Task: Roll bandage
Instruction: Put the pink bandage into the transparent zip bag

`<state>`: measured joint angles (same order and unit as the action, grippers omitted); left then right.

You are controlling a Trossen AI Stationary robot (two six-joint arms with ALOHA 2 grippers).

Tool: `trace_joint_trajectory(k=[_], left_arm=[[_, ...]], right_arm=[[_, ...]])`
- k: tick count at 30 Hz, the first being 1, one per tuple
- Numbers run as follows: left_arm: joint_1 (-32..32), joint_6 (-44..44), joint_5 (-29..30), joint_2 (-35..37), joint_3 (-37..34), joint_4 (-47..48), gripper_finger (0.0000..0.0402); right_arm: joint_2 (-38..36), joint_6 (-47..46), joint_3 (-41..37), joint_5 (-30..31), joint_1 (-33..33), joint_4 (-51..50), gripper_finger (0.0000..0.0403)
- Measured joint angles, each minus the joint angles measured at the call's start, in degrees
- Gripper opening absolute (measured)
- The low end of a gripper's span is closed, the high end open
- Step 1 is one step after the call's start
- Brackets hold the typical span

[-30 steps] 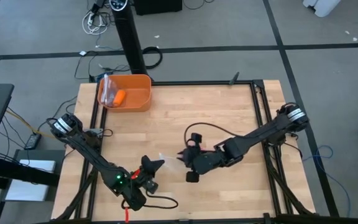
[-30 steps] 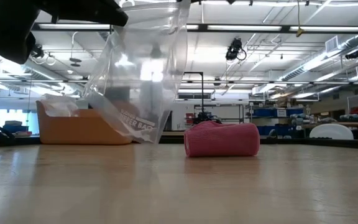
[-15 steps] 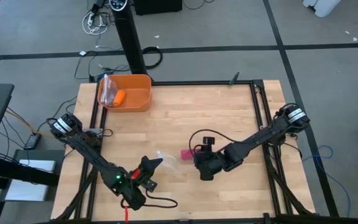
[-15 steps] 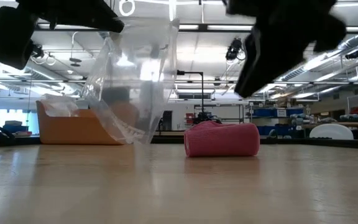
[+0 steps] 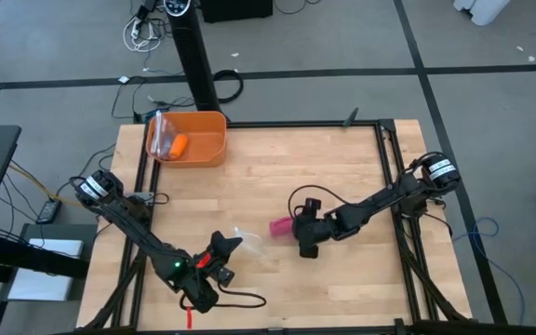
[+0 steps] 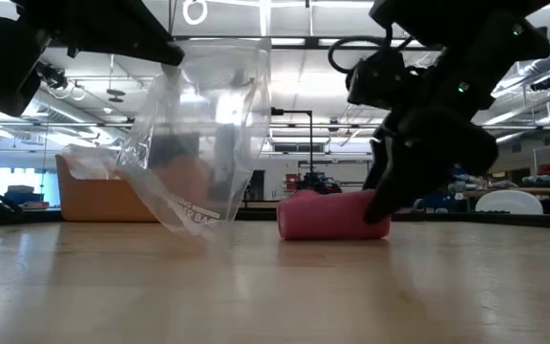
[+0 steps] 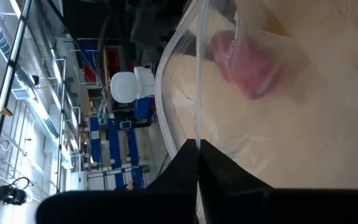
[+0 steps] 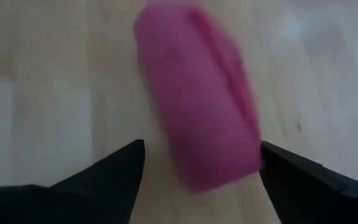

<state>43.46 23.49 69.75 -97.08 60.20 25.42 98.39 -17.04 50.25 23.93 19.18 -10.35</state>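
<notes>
The bandage (image 5: 278, 226) is a rolled pink cylinder lying on its side on the wooden table, right of centre. My right gripper (image 8: 202, 144) is open and low over it, one finger on either side of the roll (image 8: 197, 106). In the low view its dark fingers (image 6: 390, 186) stand at the roll's (image 6: 325, 215) right end. My left gripper (image 5: 227, 246) is shut on a clear plastic bag (image 6: 203, 134) held up left of the bandage. Through the bag, the left wrist view shows the roll (image 7: 247, 68). My left gripper pinches the bag's upper edge (image 7: 197, 134) between its two shut fingers, coming nearly level from the table's near left. The bag hangs slack below the fingers, its lower corner (image 6: 194, 227) down near the table top. My right gripper: I cannot tell whether its fingers touch the roll.
An orange bin (image 5: 203, 149) stands at the far left of the table, with a small orange object (image 5: 180, 144) and some clear plastic in it. A black post (image 5: 196, 65) rises beyond the far edge. Bare wood lies between the bin and the bandage.
My right gripper has come down from above the table onto the bandage and now straddles it. The bag in my left gripper has swung a little while that arm sank slightly.
</notes>
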Motion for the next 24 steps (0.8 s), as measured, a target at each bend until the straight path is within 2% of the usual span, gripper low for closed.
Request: trace_joint_trajectory(k=[2,4,10,15,20,24], left_arm=[[-0.28,-0.05,-0.49,0.0,0.0,0.03,0.0007],[-0.54,-0.55,-1.63,0.0,0.0,0.03,0.0007],[-1.2,-1.69,-3.35,0.0,0.0,0.42,0.0007],[-2.23,-5.74,-9.68,0.0,0.0,0.57,0.0005],[-3.95,-10.42,-16.88,0.0,0.0,1.26,0.0004],[-5.54,-12.61,-21.79,0.0,0.0,1.19,0.0004]], right_arm=[[0.0,0.04,-0.33,-0.82,-0.1,2.94,0.0279],[0.0,0.13,-0.58,-1.53,-0.19,3.65,0.0239],[0.0,0.51,-0.39,-4.52,0.25,5.54,0.0045],[-2.18,-2.45,4.03,-5.43,2.67,-1.54,0.0046],[-6.0,-4.44,11.72,1.38,6.37,-14.5,0.0048],[-8.09,-3.07,18.7,4.81,8.68,-19.61,0.0048]])
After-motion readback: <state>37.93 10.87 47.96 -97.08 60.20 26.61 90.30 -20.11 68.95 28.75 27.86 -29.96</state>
